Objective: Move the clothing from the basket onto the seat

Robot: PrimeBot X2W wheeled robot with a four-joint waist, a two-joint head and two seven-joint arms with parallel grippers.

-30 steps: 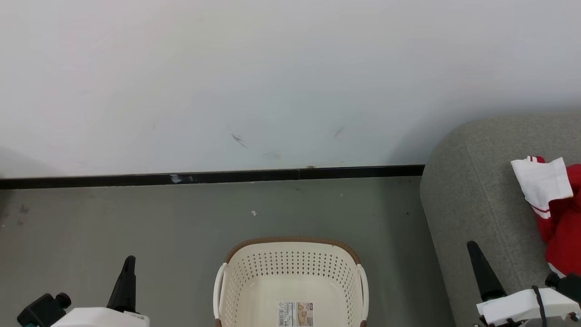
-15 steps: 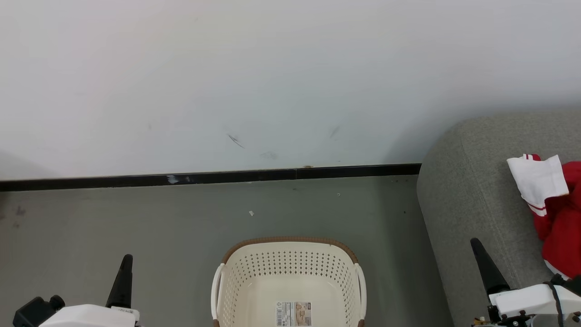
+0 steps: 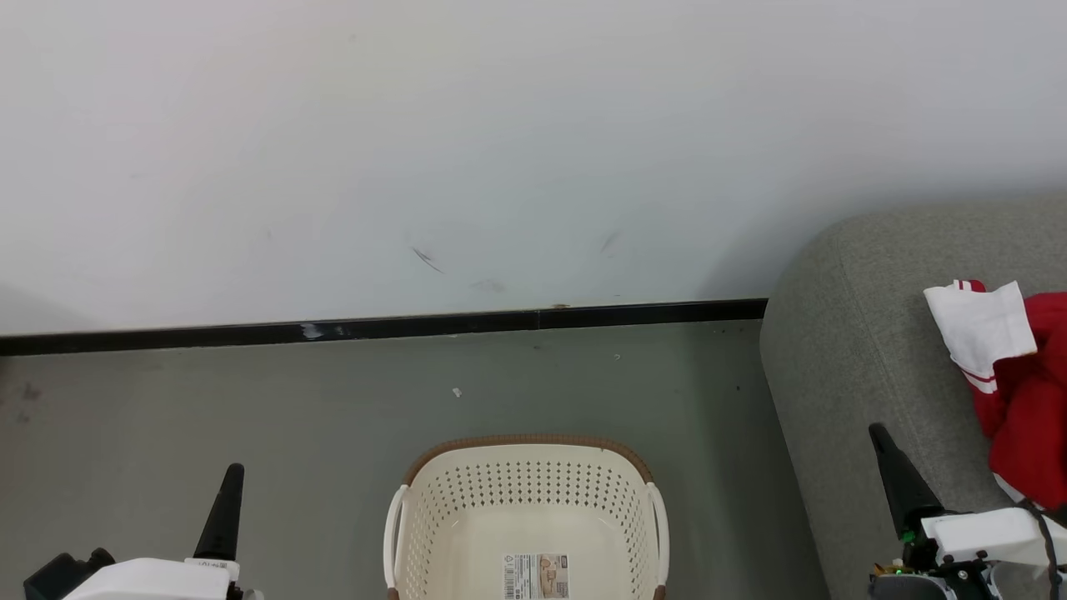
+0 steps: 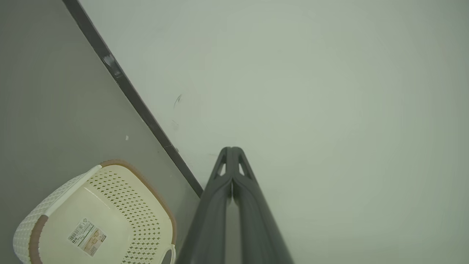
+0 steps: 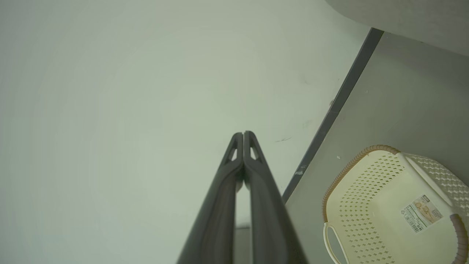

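Head view: basket bare, red clothing on the sofa; left hand and right hand clenched, empty; a careless right swing could drag that clothing off

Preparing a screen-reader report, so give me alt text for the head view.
Empty cream basket on grey floor; red-and-white clothing lies on the grey seat at right. Left pincer and right pincer are shut.

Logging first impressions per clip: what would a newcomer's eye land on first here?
The red-and-white clothing heaped on the grey seat at the right edge stands out most. Next, the cream basket on the floor at bottom centre, bare inside but for a label sticker, between the shut left gripper and right gripper.
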